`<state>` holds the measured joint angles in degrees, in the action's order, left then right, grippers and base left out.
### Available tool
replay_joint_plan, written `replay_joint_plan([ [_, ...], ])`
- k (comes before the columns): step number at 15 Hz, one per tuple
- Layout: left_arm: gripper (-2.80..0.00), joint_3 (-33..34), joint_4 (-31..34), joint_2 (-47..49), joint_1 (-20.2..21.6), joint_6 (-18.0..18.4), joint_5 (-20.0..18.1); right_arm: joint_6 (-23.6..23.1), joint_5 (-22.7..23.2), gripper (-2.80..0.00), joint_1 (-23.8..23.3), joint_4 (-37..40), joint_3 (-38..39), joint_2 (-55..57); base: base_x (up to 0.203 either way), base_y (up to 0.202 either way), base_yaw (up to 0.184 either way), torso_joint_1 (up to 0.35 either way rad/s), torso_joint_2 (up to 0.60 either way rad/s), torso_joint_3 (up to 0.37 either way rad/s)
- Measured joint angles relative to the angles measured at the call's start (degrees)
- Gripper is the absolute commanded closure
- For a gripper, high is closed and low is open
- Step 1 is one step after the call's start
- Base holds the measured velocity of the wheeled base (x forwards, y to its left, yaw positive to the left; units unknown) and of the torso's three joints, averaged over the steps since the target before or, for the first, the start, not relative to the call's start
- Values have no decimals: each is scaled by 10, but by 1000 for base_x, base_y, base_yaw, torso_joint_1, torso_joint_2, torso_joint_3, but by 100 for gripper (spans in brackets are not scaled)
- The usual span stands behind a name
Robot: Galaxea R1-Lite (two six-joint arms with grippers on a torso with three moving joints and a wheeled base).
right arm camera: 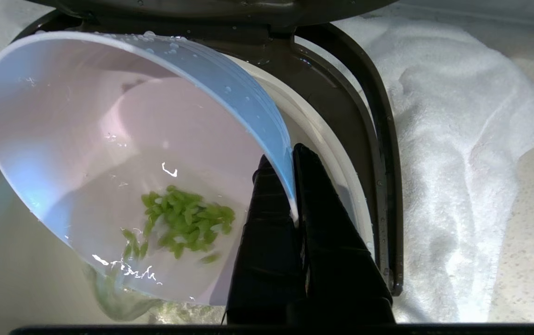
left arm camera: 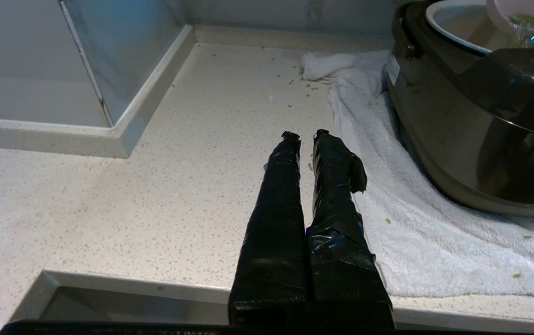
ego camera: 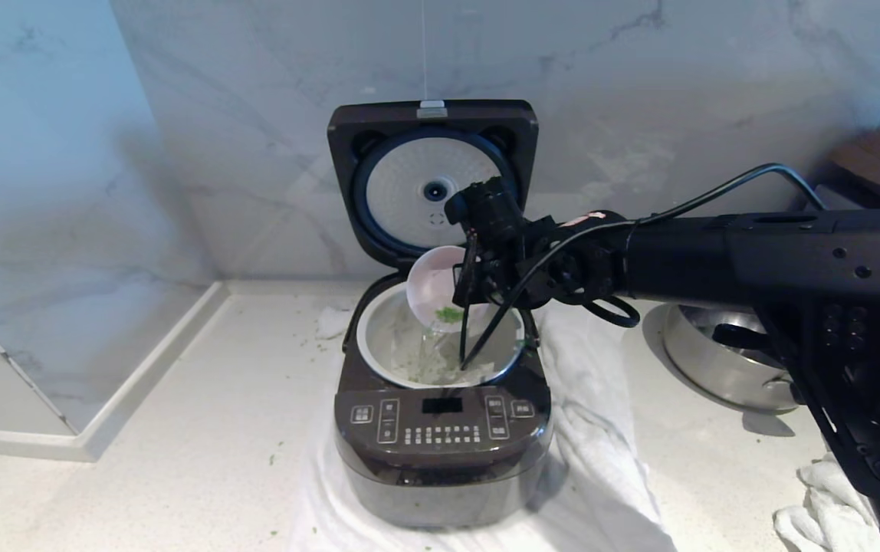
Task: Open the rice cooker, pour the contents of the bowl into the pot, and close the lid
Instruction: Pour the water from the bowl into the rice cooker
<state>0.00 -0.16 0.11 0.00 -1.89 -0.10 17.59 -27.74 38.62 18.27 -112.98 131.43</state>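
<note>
Pinching the tilted bowl (right arm camera: 123,153) by its rim, the right hand (right arm camera: 282,160) spills green contents (right arm camera: 183,225) over the pot (ego camera: 379,326).

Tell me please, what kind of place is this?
Most likely a kitchen counter. A rice cooker stands open on a white towel on a pale speckled countertop, marble-look walls rise behind it, and a steel pan sits to one side.

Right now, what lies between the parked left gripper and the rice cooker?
In the left wrist view, only a white towel on the counter lies between the left gripper and the rice cooker, strewn with a few green bits.
</note>
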Motion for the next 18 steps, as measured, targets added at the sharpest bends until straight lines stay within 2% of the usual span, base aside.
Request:
replay_joint_plan([
  [4,0,0,0,0,0,-2,0,-46,-29,0,20,-12,2,-3,0,0,0,0,0,0],
  [8,0,0,0,0,0,-2,1,-67,-37,0,18,-21,17,-2,0,0,0,0,0,0],
  [10,0,0,0,0,0,-2,1,-98,-57,0,14,-40,29,0,0,0,0,0,0,0],
  [14,0,0,0,0,0,-2,1,-194,-87,0,10,-148,68,3,0,0,0,0,0,0],
  [18,0,0,0,0,0,-2,1,-324,-101,0,19,-294,129,2,0,0,0,0,0,0],
])
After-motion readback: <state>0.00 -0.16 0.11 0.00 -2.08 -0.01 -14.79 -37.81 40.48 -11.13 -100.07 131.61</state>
